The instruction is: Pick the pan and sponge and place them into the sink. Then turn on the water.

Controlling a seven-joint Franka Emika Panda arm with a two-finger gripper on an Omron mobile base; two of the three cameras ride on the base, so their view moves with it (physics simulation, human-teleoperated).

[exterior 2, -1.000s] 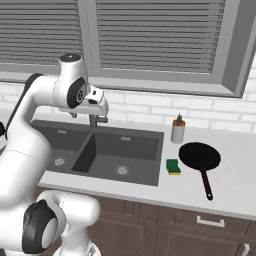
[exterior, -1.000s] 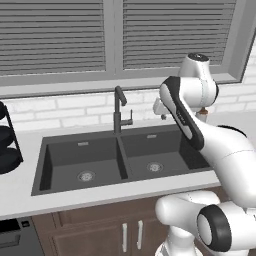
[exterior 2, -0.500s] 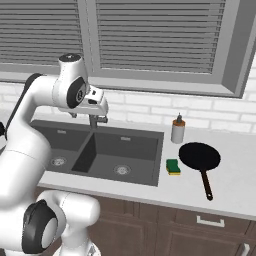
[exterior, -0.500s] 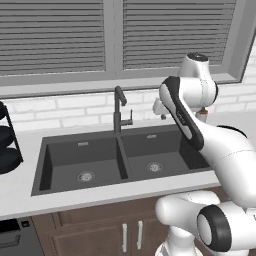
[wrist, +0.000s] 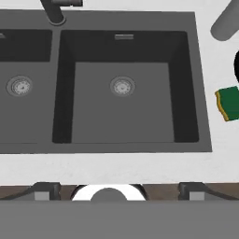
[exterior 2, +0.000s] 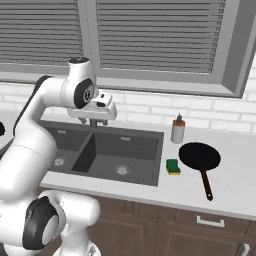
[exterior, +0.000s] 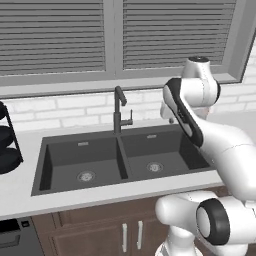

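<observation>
The black pan lies on the white counter right of the sink, its thin handle pointing toward the front edge. Between the pan and the sink's right rim rests the green-and-yellow sponge, which sits at the right edge of the hand view. My gripper hangs high above the right basin, open and holding nothing. In the right base view the gripper is in front of the dark faucet. Both basins are bare, and no water stream is in view at the spout.
A soap bottle stands behind the pan near the brick wall. A black tiered wire rack occupies the counter far left of the sink. Window blinds run above the backsplash.
The hand has drifted slightly to the right above the sink. The pan and the sponge lie where they were.
</observation>
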